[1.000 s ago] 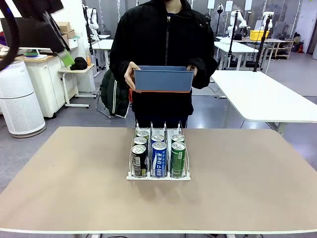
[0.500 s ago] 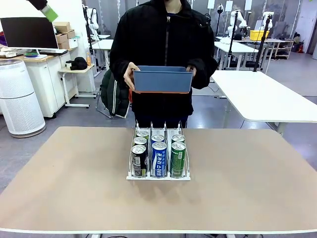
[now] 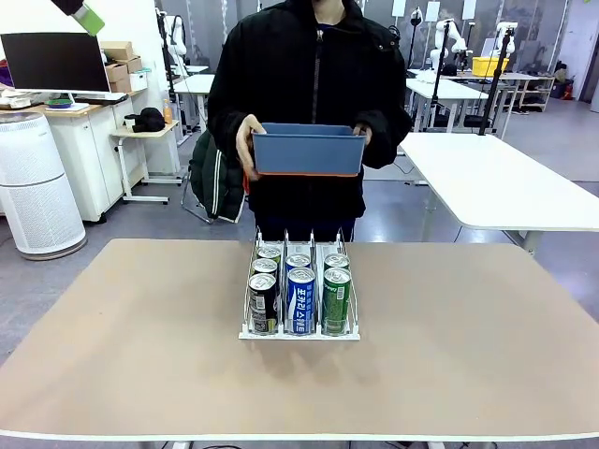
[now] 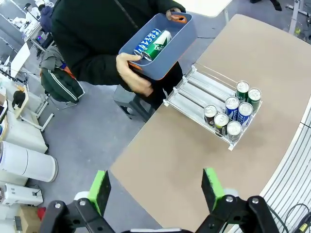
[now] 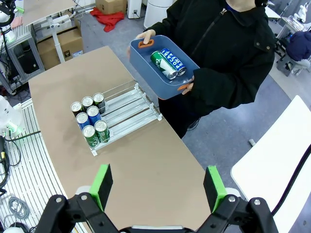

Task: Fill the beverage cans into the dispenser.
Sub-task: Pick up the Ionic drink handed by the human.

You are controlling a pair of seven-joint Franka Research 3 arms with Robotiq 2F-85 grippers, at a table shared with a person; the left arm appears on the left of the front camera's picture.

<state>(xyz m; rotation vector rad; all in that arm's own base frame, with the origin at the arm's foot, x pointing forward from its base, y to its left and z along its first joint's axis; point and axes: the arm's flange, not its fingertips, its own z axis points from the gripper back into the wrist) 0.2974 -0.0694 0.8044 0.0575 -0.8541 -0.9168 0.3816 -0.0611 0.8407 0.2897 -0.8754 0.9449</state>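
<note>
Jaws of my left gripper [image 4: 156, 189] and right gripper [image 5: 158, 186] gape wide, empty. Seven cans [image 3: 301, 299] sit in the dispenser [image 3: 299, 334] near the desk's far edge

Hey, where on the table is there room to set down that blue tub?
Bare table lies wide open on both sides of the rack, and a broad strip runs between it and the robot's edge. Crowded: the rack's front end, packed with cans, with hardly any table left behind it.

dispenser [image 3: 299, 334]: clear 3-lane rack, ctr of table [image 3: 468, 327] | cans [image 3: 301, 299]: 7 upright, near end | 2 more lying in blue tub [image 3: 309, 154]
</note>
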